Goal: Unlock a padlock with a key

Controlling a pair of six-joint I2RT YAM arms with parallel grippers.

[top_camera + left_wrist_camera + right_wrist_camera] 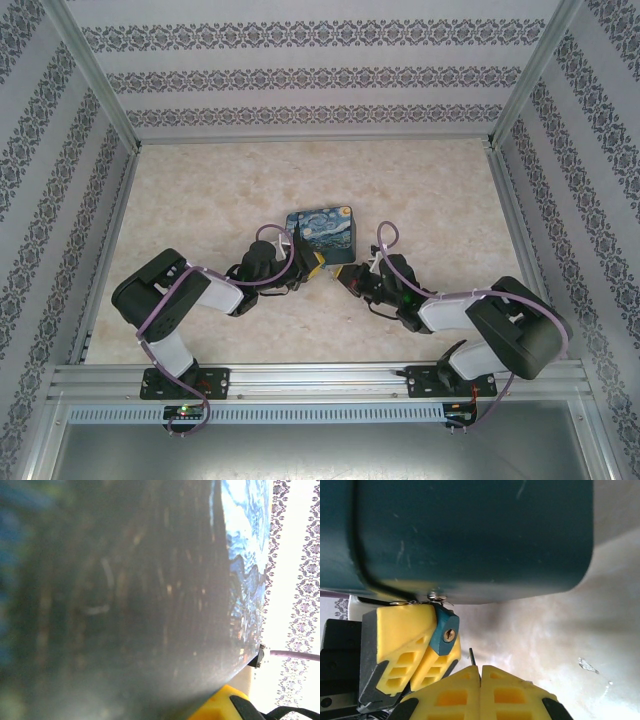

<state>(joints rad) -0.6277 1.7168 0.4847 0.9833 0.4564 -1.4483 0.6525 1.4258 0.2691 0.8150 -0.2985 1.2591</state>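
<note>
The padlock (444, 632) is a small blue body with a brass keyhole. It hangs from a metal catch on a chunky box (320, 231) printed with a night sky. My left gripper (312, 266) is shut on the padlock, and its yellow fingers (400, 630) flank the lock just under the box's dark side (470, 535). My right gripper (480, 674) is shut on the key. Only the key's thin metal blade (471, 656) pokes out, a short way right of and below the keyhole. The key's head is hidden between the pads. The box's dark side (125, 605) sits right against the left wrist camera.
The box lies mid-table on the beige marbled surface (200, 200), with both arms meeting at its near edge. Patterned walls and metal posts (100, 90) close in the left, right and back. Purple cables (275, 235) loop over both wrists.
</note>
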